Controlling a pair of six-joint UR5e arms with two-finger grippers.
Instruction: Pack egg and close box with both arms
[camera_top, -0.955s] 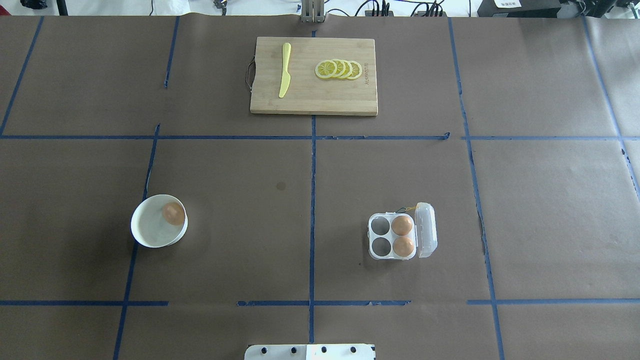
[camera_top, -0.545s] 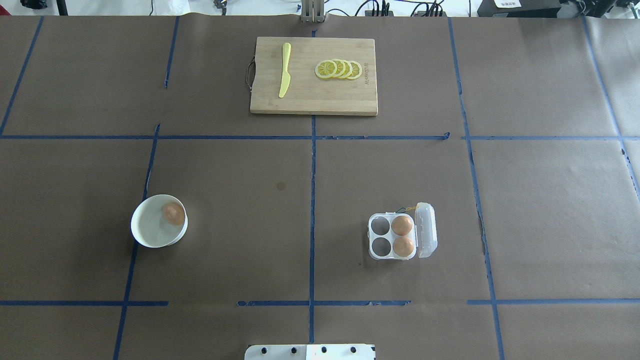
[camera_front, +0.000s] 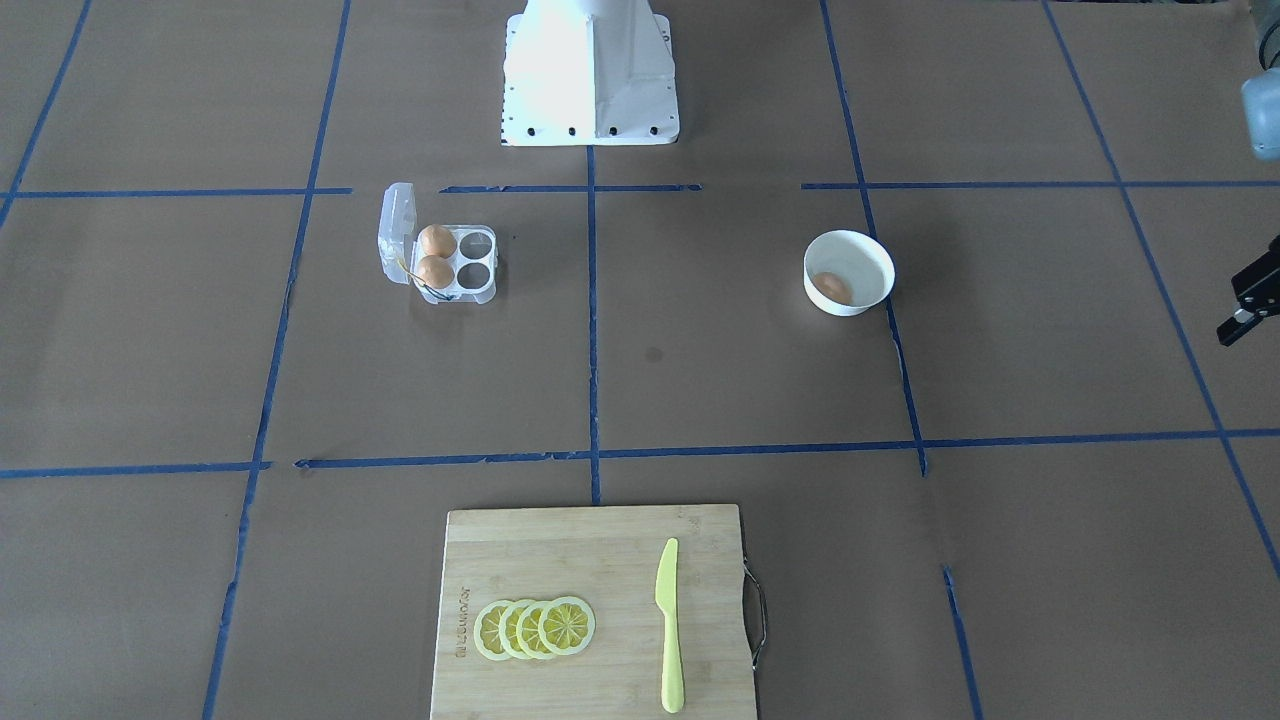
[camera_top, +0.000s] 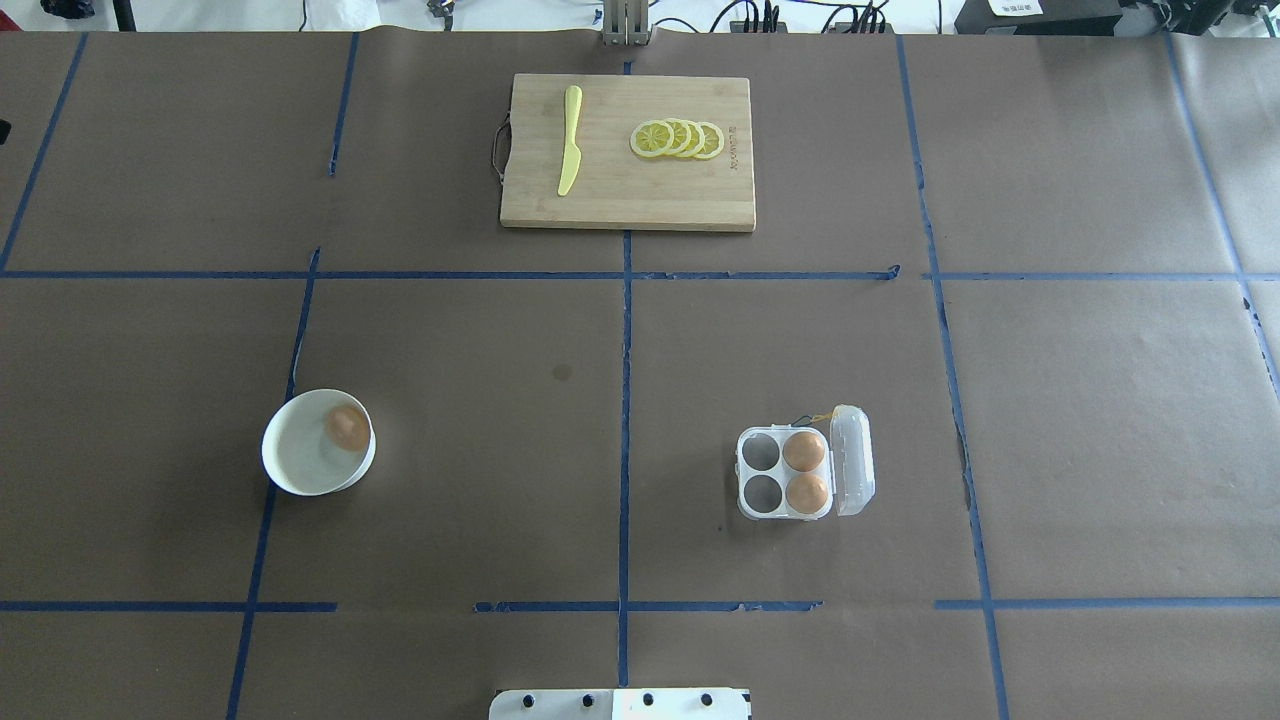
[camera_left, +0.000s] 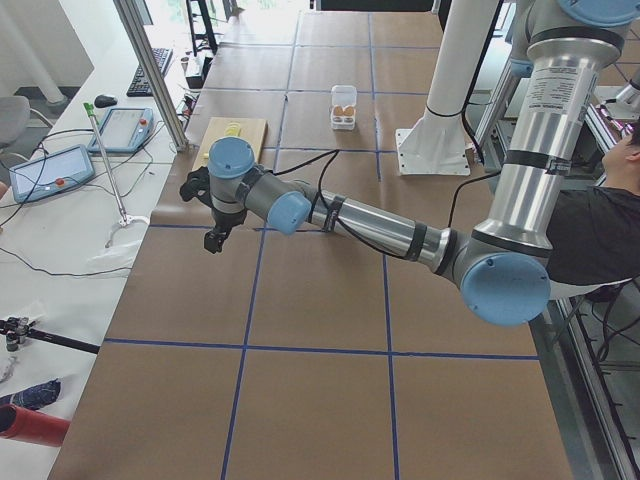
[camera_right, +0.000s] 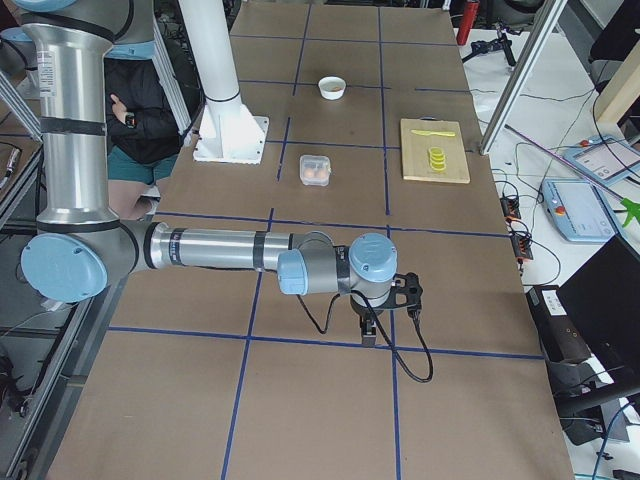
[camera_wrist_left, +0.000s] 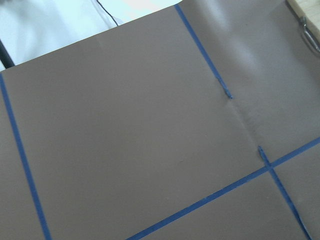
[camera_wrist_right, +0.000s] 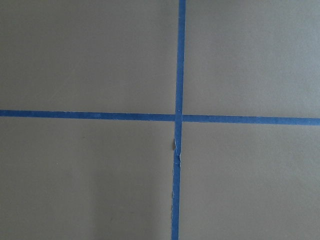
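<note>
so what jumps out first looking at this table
The clear egg carton on the robot's right, lid open, holds two brown eggs beside two empty cells. A third egg sits in a white bowl on the left; a wooden cutting board with lemon slices and a yellow knife lies at the far side.

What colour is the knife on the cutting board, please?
The knife is yellow-green; best seen in front-facing view.

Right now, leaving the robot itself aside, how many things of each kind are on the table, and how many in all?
Brown eggs: 3
Clear egg carton: 1
White bowl: 1
Wooden cutting board: 1
Yellow knife: 1
Lemon slices: 4
Total: 11
</note>
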